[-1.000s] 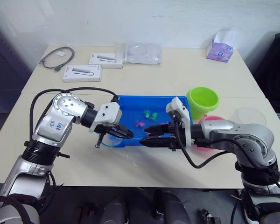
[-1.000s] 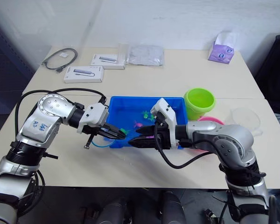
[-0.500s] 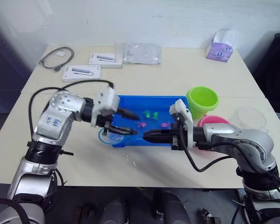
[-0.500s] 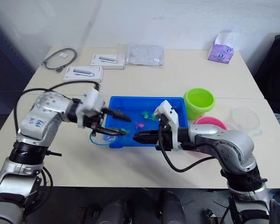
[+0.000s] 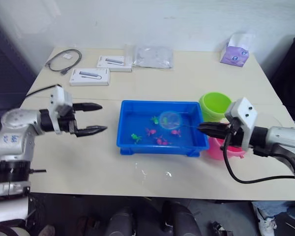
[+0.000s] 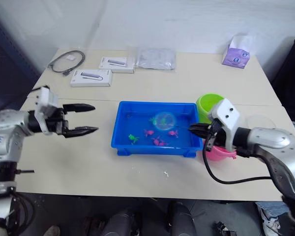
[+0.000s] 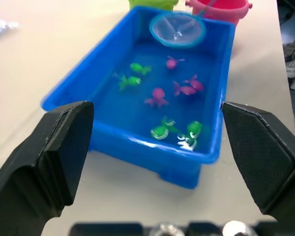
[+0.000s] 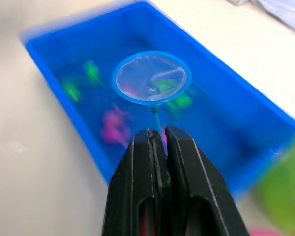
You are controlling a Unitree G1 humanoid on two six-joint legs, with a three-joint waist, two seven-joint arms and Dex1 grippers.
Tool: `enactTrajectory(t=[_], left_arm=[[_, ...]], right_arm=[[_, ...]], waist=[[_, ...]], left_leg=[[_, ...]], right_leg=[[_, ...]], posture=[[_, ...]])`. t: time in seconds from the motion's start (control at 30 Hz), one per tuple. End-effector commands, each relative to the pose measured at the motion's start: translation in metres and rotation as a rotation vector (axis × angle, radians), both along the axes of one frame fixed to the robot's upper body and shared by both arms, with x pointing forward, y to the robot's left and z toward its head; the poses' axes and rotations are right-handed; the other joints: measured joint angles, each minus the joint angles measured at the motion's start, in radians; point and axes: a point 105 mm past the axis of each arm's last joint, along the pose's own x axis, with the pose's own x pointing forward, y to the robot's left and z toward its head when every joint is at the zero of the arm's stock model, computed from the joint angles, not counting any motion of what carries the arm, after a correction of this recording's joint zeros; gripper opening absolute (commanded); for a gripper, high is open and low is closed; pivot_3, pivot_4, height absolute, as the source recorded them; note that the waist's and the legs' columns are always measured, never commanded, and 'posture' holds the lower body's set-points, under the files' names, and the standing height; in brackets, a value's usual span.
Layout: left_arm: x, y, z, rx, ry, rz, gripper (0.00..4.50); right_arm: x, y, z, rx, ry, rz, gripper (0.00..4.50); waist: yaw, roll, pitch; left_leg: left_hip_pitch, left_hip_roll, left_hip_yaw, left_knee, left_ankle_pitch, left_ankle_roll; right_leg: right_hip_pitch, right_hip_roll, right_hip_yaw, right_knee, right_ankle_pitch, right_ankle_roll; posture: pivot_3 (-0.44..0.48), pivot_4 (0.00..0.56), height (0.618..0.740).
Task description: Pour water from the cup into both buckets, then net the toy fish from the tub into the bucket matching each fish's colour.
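While your right gripper [image 8: 157, 142] stays clenched on the net [image 5: 170, 118] handle, the hoop hangs over the tub [image 5: 137, 147], above the toy fish [image 7: 160, 132]. Your left gripper [image 5: 96, 118] sits released, well apart on the tub's left.

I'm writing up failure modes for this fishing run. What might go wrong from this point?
The right gripper pinches the thin stick of the blue-hooped mesh net only at its end, so the hoop may twist or slip. The pink plastic bucket sits right under that arm, so a swing might knock it.
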Motion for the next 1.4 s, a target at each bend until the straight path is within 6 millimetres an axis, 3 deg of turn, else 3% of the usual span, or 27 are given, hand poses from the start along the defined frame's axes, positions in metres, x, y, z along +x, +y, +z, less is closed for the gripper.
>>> enactTrajectory(t=[0.03,0.17,0.33,0.5,0.7,0.97,1.4], left_arm=[[-0.006,-0.021,0.009,-0.057,-0.057,-0.031,4.45],[-0.004,-0.037,0.001,-0.08,-0.038,-0.065,4.45],[0.001,-0.044,-0.005,-0.064,-0.038,-0.089,4.45],[0.002,-0.05,-0.008,-0.075,-0.03,-0.107,4.45],[0.001,-0.054,-0.012,-0.076,-0.025,-0.121,4.45],[0.001,-0.056,-0.014,-0.076,-0.014,-0.138,4.45],[0.004,-0.053,-0.016,-0.07,-0.012,-0.144,4.45]], right_arm=[[0.01,-0.006,0.008,-0.144,-0.138,-0.027,0.0],[0.027,-0.005,0.007,-0.327,-0.217,-0.053,0.0],[0.038,-0.001,0.007,-0.437,-0.252,-0.062,0.0],[0.035,-0.005,0.002,-0.552,-0.246,-0.049,0.0],[0.025,-0.002,-0.006,-0.565,-0.183,-0.007,0.0],[0.017,0.009,-0.016,-0.425,-0.061,-0.019,0.0],[0.013,0.023,-0.01,-0.05,0.037,-0.124,0.0]], waist=[[0.004,0.0,0.0],[0.003,0.0,0.0],[-0.002,0.0,0.0],[0.0,0.0,0.0],[0.003,0.0,0.0],[0.003,0.0,0.0],[0.005,0.0,0.0]], left_leg=[[0.0,0.0,0.0,0.0,0.0,0.0],[0.001,0.0,0.001,0.001,0.0,0.0],[0.001,0.001,0.001,0.001,0.001,-0.001],[0.0,0.001,0.001,0.001,0.001,-0.001],[0.0,0.0,0.001,0.001,0.001,-0.001],[0.0,0.001,0.0,0.001,0.001,-0.001],[0.0,0.0,0.0,0.002,0.001,-0.001]], right_leg=[[0.0,0.0,0.0,0.0,0.0,0.0],[0.0,0.0,0.001,0.001,0.0,0.0],[0.0,0.001,0.0,0.002,0.0,0.0],[-0.001,0.001,-0.001,0.001,0.0,0.0],[0.0,0.001,-0.001,0.001,0.0,0.0],[0.0,0.001,-0.001,0.001,0.0,0.0],[0.0,0.001,-0.002,0.002,0.0,0.0]], posture=[[0.0,0.15,0.74],[0.0,0.15,0.74],[0.0,0.15,0.74],[0.0,0.15,0.74],[0.0,0.15,0.74],[0.0,0.15,0.74],[0.0,0.15,0.74]])
